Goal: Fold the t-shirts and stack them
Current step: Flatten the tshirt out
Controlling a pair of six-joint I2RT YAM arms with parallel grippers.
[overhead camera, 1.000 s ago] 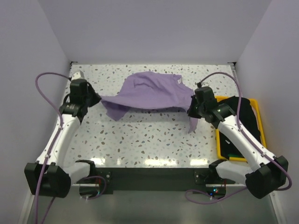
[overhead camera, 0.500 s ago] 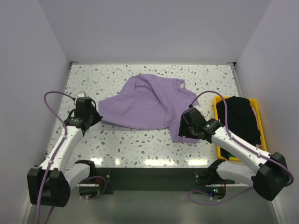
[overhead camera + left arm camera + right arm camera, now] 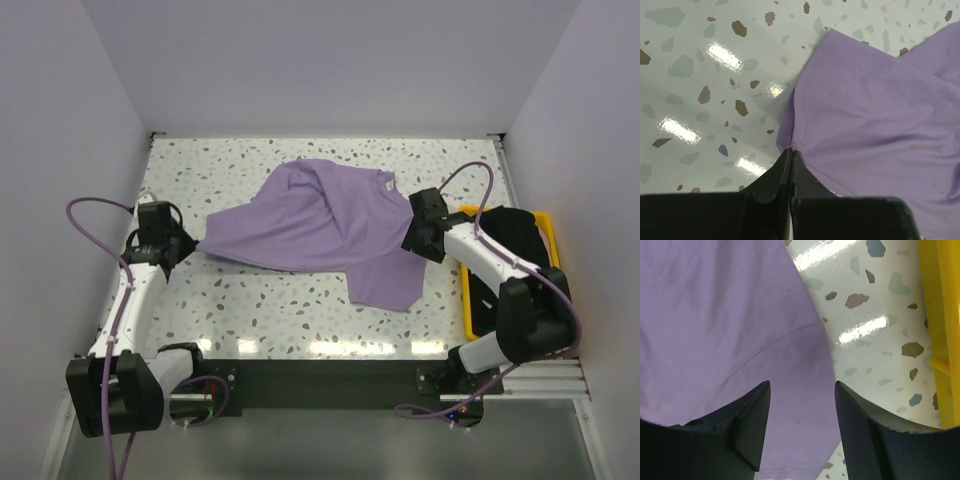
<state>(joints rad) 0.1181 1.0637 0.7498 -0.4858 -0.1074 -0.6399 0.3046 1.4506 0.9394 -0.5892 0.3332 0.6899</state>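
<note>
The purple shirt (image 3: 320,225) covers the middle of the table (image 3: 290,305). Bare table shows in front of it and behind it, room to pass. On the right, the yellow bin (image 3: 468,305) with the black shirt (image 3: 522,232) blocks the way, just beside the right gripper (image 3: 411,240).
</note>
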